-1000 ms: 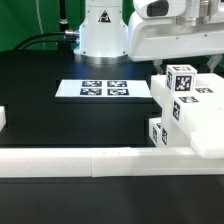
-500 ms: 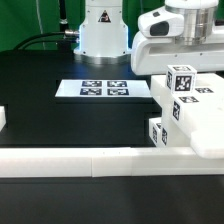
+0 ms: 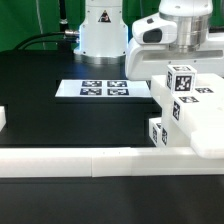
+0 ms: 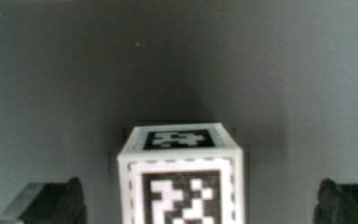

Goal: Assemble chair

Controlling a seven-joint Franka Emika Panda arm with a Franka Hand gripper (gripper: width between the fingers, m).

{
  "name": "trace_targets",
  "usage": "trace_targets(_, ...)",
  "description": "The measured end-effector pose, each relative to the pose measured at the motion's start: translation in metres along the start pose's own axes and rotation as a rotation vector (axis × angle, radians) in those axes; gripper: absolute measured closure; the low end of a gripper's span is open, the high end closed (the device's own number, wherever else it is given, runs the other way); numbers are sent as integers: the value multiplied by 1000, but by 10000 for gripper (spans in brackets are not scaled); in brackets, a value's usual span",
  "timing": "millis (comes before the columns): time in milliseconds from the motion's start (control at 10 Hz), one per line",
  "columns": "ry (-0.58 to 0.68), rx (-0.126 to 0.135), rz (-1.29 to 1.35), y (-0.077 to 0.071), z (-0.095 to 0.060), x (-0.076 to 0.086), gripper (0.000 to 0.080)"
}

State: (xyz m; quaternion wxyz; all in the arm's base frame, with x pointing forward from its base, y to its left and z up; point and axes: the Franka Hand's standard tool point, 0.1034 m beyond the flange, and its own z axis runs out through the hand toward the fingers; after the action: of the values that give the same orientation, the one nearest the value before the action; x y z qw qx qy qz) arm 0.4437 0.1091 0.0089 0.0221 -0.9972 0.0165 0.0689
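The chair stands at the exterior view's right as a cluster of chunky white slabs and tagged blocks. Its upright square post carries black-and-white tags on its top and side. My gripper is lowered behind the chair. In the wrist view a tagged part stands between my two dark fingers, and my gripper is open with a gap on each side. Nothing is held.
The marker board lies flat mid-table in front of the robot base. A long low white rail runs along the near edge. A small white piece shows at the exterior view's left edge.
The hand has moved down and shifted a little toward the exterior view's left, settling around the tagged part. The jaws have stayed open and the parts have not moved.
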Motion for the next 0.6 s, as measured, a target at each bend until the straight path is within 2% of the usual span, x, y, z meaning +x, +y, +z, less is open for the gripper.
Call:
trace_targets(100,-2,-1,0,0,1,-1,151)
trace_targets(200,1,1,1,0,-1,0,246)
trace_targets(300,2,1,2,1,-2,0,246)
trace_targets(400,3,2,4,2,-2,1,446)
trace_targets(500,3,2,5,2,-2,1,515)
trace_targets(600,4,2,6,3,-3,2,515)
